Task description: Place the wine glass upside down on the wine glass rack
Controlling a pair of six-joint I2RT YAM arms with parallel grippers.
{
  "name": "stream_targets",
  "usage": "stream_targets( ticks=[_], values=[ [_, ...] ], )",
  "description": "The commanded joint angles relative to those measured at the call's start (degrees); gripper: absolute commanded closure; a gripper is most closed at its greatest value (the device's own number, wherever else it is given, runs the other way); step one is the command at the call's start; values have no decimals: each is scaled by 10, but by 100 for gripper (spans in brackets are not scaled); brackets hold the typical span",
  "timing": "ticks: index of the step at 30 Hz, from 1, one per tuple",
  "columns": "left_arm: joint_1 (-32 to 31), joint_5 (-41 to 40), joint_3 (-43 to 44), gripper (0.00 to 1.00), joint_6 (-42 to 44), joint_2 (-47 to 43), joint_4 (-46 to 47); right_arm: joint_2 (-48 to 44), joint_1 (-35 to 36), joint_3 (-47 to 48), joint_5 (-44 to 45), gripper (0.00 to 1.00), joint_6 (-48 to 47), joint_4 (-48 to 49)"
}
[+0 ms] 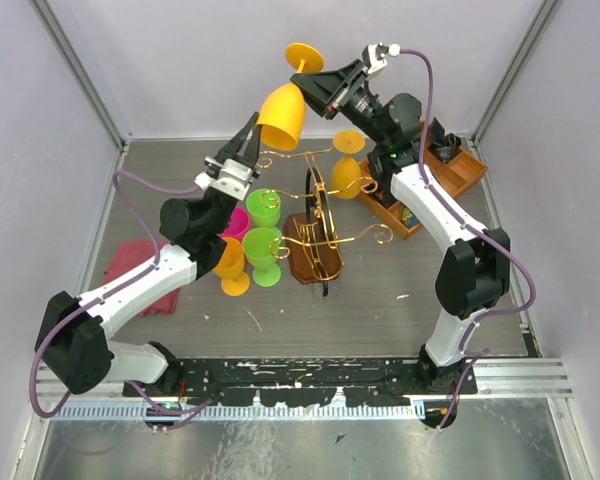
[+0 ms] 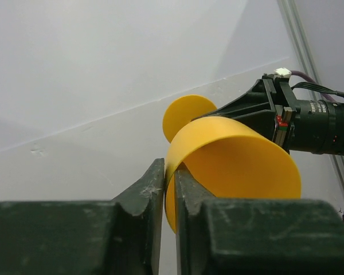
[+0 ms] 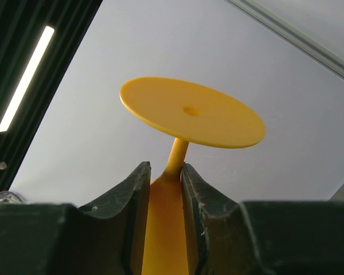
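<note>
Yellow wine glass [image 1: 283,112], foot upward (raised near the gold rack [image 1: 320,215]). Its rim sits pinched in the left pincer [image 2: 169,172]; the right pincer [image 3: 163,172] clasps its stem.

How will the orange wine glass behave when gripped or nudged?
Probably light, stiff plastic: the wine glass is opaque orange with a thin rim. Likely slippery, since it looks smooth. Might tip easily, tall on a thin stem.

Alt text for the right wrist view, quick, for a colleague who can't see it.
An orange wine glass, stem held between the two dark fingers of the right gripper, its round foot uppermost. Behind it a pale wall, with a lit strip at upper left.
</note>
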Motion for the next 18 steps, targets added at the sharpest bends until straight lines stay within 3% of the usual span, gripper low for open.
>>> stream_targets(
  ticks=[1,10,15,18],
  values=[
    [-3,18,-6,77,-7,-10,25,-3,8,25,-21,98,-20,42],
    [-3,16,-26,36,19,-28,1,-11,4,26,-7,99,-80,33],
    [-3,12,-59,22,43,-64,-45,-22,-18,32,3,99,-133,6],
    [-2,5,-70,16,47,-92,-123,-36,-41,32,11,99,-179,-28]
  ],
)
